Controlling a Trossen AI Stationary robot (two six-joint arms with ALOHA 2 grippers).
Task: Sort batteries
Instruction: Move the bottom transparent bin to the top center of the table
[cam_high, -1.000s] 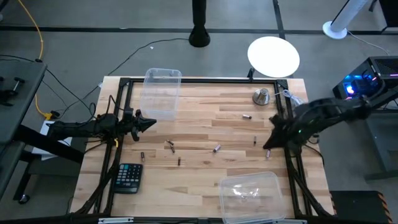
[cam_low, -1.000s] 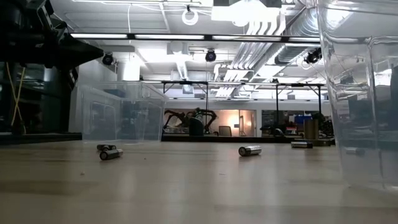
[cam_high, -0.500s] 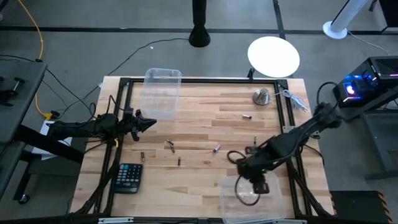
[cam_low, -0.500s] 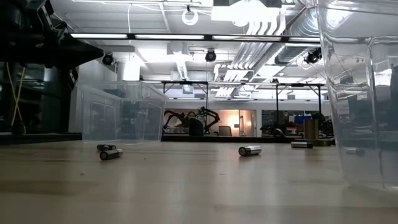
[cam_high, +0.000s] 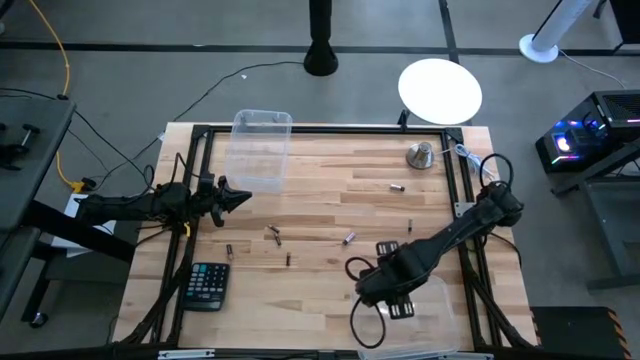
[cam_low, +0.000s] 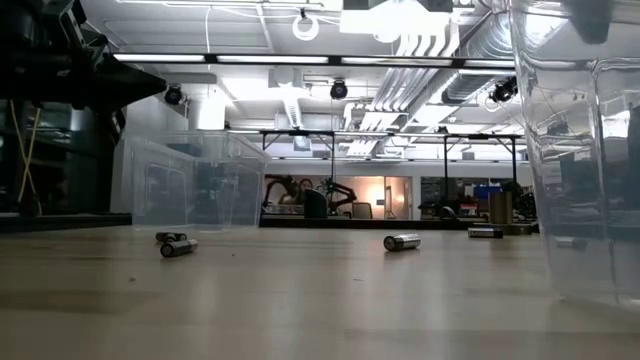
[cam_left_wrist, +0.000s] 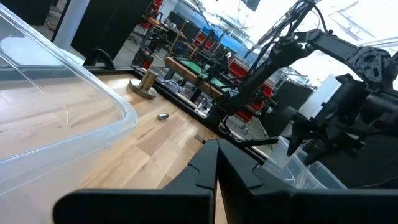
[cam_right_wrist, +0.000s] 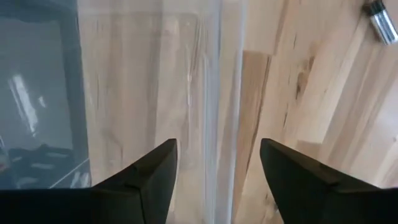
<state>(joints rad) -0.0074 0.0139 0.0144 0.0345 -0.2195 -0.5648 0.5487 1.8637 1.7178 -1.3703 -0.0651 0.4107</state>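
Your right pincer hangs with fingers apart over the near clear bin's rim, apparently to grip it; your left pincer waits pinched together at the table's left edge.

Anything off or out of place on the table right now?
Nothing spilled or damaged. Small cylindrical batteries lie scattered mid-table, unsorted. Only strays: a black calculator front-left, a metal bell-shaped object far right. Right gripper, jaws open, hangs over the near clear plastic bin's rim.
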